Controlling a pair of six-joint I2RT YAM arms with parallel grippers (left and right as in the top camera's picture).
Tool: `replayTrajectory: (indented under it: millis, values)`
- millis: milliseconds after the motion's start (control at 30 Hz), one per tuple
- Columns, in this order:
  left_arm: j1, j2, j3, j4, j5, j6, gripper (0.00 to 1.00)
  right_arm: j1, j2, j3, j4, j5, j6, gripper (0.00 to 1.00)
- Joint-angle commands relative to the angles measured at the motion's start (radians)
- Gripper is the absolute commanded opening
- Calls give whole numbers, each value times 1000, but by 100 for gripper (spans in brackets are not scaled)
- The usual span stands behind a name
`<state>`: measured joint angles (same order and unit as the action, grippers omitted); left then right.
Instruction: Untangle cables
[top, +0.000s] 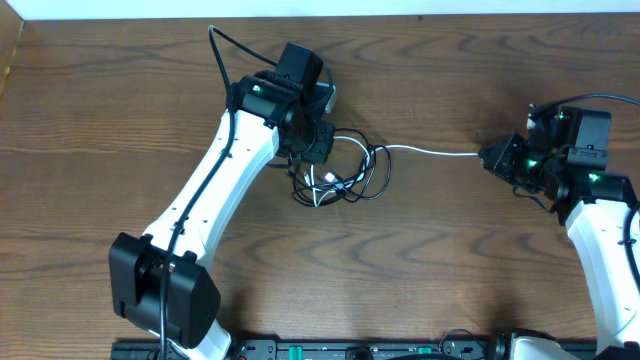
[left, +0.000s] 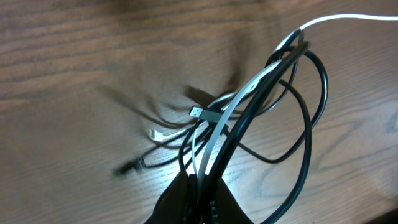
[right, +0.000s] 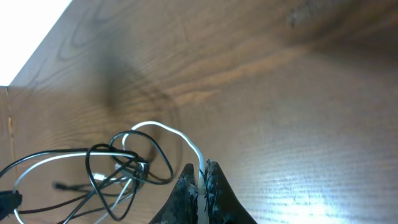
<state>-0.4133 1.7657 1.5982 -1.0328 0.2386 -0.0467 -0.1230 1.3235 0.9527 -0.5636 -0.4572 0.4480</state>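
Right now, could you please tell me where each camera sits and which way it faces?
Overhead: fixed above, looking straight down on the table; the left arm and right arm show, the cables between them.
Left wrist: on the left arm, facing down at the cables; the left end effector shows, shut on them.
Right wrist: on the right arm, looking low across the table; the right end effector shows, shut on the white cable.
Shared: all three see the cables.
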Motion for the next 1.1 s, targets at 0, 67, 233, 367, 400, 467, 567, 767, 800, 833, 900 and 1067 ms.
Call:
replayTrajectory:
  millis: [0,67,233,367,400,467,567,767,800,833,900,1067]
  values:
    - [2,2,-4,6,11,18,7,2,-16,1,38,-64,-113,1]
    - [2,2,-4,6,11,26,8,2,-16,1,61,-104,-145,1]
    - [3,0,4,21,11,46,39,3,-16,1,82,-178,-166,1]
    - [2,-17,57,29,17,20,58,4,-29,1,106,-330,-192,1]
    - [2,-23,71,31,27,11,59,5,-42,1,111,-348,-192,1]
    - [2,-35,95,37,73,8,61,6,-76,1,111,-350,-191,1]
    - [2,-57,100,55,160,8,60,6,-138,1,111,-341,-167,1]
    - [2,-66,99,39,225,9,61,6,-254,1,47,-134,30,1]
    - [2,-66,99,36,225,9,61,6,-260,1,34,-107,31,1]
    - [2,-66,99,35,225,9,63,6,-261,1,17,-73,31,1]
    - [2,-66,95,35,225,9,64,6,-252,1,-29,-6,31,1]
    - [1,-49,67,35,225,9,64,7,-169,1,-120,86,6,1]
